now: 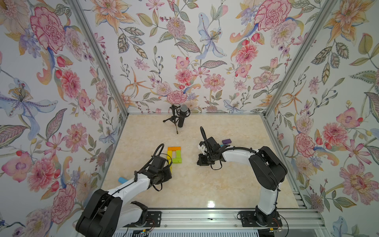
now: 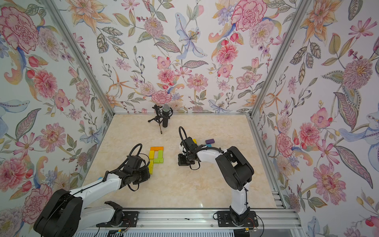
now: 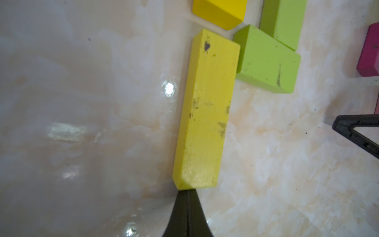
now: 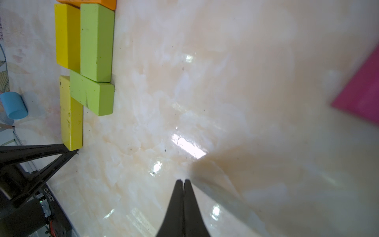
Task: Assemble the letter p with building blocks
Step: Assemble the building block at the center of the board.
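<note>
Presently in hand: seating the stem of the P, judging from how the blocks lie.
Left gripper (image 3: 185, 191): jaws pressed together and empty, with the tip touching the near end face of the long yellow painted block (image 3: 207, 115).
Right gripper (image 4: 183, 181): jaws together and empty, over bare cream marble-patterned tabletop (image 1: 205, 184), well apart from the letter.
Letter location: flat on the tabletop between the two arms, nearer the left one.
Bowl: flat orange block (image 1: 174, 148) across the top, short yellow block (image 3: 219, 12) and upright lime green block (image 3: 285, 20) as the sides, crosswise lime green block (image 3: 266, 63) closing it.
Stem alignment: the long yellow painted block leans slightly off the line of the short yellow block. A narrow gap shows between their ends. Its long side appears to touch a corner of the crosswise lime green block.
Contact point: the tip sits off-centre on the end face, so a push from there would likely turn the stem instead of sliding it.
Recommended technique: centre the tip on the end face, keep it low, push slowly along the stem's long axis, and stop once the gap closes.
Risk: an over-push could shove the short yellow block and the flat orange block out of line.
Spares: magenta block (image 4: 361, 92) and purple block (image 1: 226, 141), both clear of the letter.
</note>
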